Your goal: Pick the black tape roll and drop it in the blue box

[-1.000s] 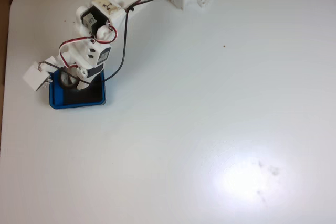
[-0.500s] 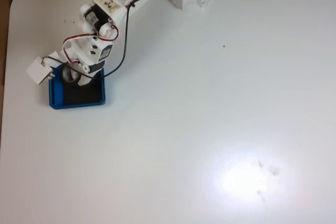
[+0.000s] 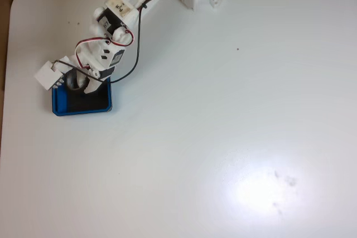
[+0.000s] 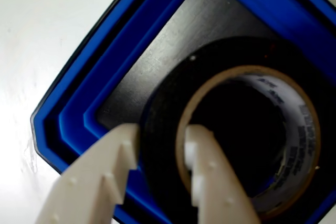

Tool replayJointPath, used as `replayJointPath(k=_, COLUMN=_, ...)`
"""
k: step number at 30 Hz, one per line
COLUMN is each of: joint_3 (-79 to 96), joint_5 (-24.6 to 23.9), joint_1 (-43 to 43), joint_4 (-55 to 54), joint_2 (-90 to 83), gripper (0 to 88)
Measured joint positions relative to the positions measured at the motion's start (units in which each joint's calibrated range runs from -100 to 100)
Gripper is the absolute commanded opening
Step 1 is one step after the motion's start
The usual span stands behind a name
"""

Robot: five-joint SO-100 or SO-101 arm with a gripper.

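Wrist view shows the gripper (image 4: 160, 148) pinching the black tape roll (image 4: 168, 98), one finger inside the ring and one outside. It holds the roll over the blue box (image 4: 105, 82) on the white worktop (image 3: 223, 126).

Between the white fingers (image 4: 205, 182), the black tape roll (image 4: 163, 108) shows a tan inner rim with grey print; beneath it, the blue box (image 4: 105, 72) has a black floor.

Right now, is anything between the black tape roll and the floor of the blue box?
Nothing visible. In the wrist view the claw pinches the black tape roll through its wall, directly over the blue box's black floor, which lies bare beneath it.
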Motion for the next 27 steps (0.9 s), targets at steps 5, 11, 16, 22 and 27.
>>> replayJointPath(k=5, joint_3=0.0, joint_5=2.8, joint_1=0.2, joint_4=0.0, joint_2=0.0, gripper=0.5)
replayJointPath(k=11, joint_3=1.3, joint_5=3.1, joint_1=1.4, joint_4=0.0, joint_2=0.0, gripper=0.5)
replayJointPath(k=16, joint_3=1.3, joint_5=3.1, joint_1=1.4, joint_4=0.0, joint_2=-0.1, gripper=0.6)
replayJointPath(k=22, joint_3=1.3, joint_5=3.1, joint_1=1.4, joint_4=0.0, joint_2=-0.1, gripper=0.7)
replayJointPath(k=27, joint_3=1.3, joint_5=3.1, joint_1=1.4, joint_4=0.0, joint_2=-0.1, gripper=2.3)
